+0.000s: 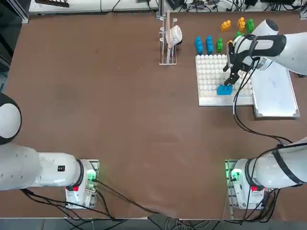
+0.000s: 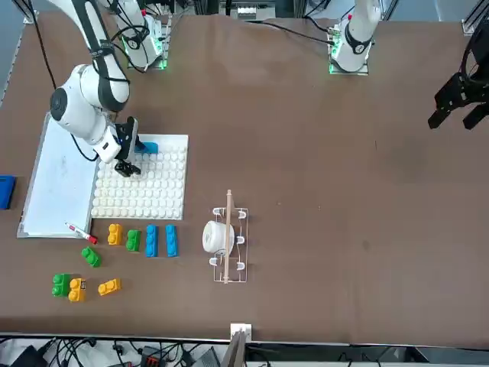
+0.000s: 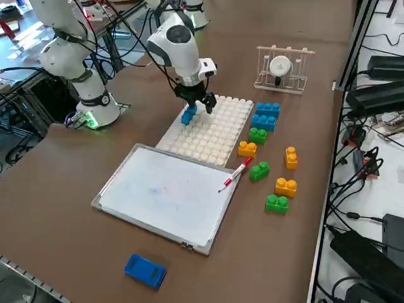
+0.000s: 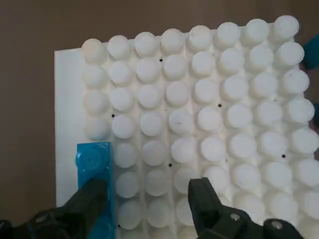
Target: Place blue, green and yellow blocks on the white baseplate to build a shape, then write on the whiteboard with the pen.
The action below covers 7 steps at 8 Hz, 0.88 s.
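Blue brick (image 1: 224,90) lay on the baseplate (image 1: 211,100), near edge. Right gripper (image 4: 148,186) above, fingers wide, nothing gripped. Brick judged light, stiff, slick; best held squarely by opposite side walls, below studs.

Brown tabletop (image 1: 120,120) with cables (image 3: 353,189) along its far-side edge
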### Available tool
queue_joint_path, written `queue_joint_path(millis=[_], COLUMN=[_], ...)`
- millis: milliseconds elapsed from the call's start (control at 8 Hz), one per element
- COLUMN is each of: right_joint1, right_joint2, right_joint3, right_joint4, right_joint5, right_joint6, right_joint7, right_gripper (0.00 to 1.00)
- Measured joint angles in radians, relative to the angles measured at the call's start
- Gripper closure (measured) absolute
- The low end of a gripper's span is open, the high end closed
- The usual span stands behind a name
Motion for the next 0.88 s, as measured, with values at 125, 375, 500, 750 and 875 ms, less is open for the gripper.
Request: queue_joint_path(millis=[125, 375, 500, 750, 875], right_joint1=[0.000, 0.000, 0.000, 0.001, 0.003], right_joint2=[0.000, -0.001, -0.002, -0.003, -0.003], right_joint3=[0.000, 0.000, 0.000, 0.000, 0.000], right_joint4=[-0.004, -0.009, -0.011, -0.015, -0.016], right_joint5=[0.000, 0.000, 0.000, 0.000, 0.000], right_joint6=[-0.003, -0.010, -0.016, -0.023, -0.026], right_joint7=[0.000, -0.001, -0.001, -0.002, -0.003], right_gripper=[0.00, 0.00, 0.00, 0.00, 0.00])
